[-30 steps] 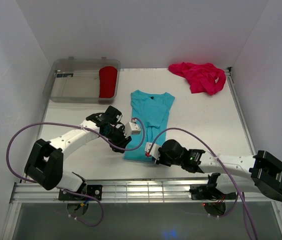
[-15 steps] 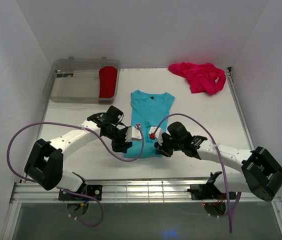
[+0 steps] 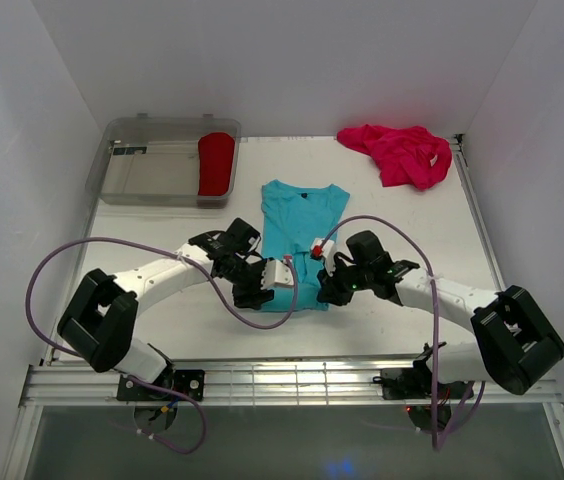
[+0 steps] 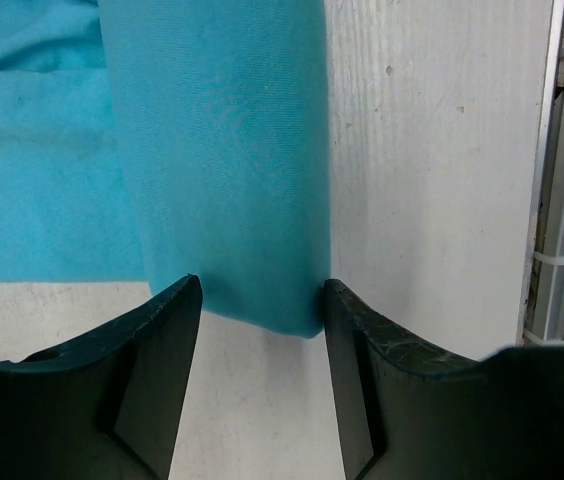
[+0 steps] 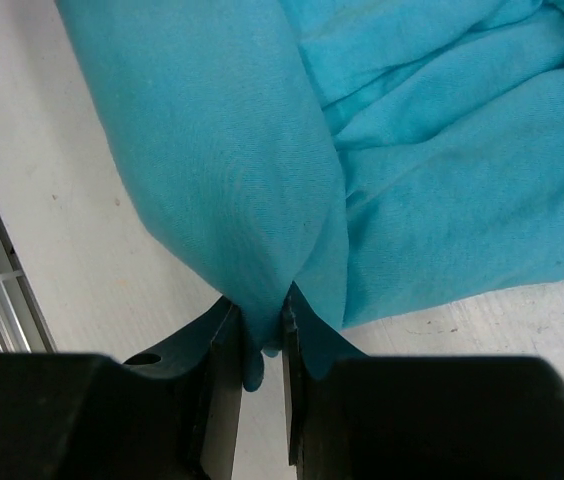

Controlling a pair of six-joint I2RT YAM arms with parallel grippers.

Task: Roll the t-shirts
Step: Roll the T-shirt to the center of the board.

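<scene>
The turquoise t-shirt [image 3: 302, 222] lies flat mid-table, collar to the far side, its near hem turned up into a fold. My left gripper [image 3: 265, 291] is at the fold's left end; in the left wrist view its jaws [image 4: 262, 290] stand open astride the end of the turquoise fold [image 4: 222, 160]. My right gripper [image 3: 322, 290] is at the fold's right end, shut on a pinch of turquoise cloth [image 5: 212, 170] in the right wrist view [image 5: 262, 310]. The magenta t-shirt [image 3: 402, 152] lies crumpled at the back right. The red t-shirt [image 3: 216, 165] lies rolled in a bin.
A clear plastic bin [image 3: 152, 172] stands at the back left and holds the red roll. White walls close in the table on three sides. A metal rail [image 3: 292, 378] runs along the near edge, and purple cables loop off both arms.
The right gripper has moved away from the near edge, and the two grippers are closer together. The turquoise shirt's near hem has gone with the right gripper, folded further over the shirt.
</scene>
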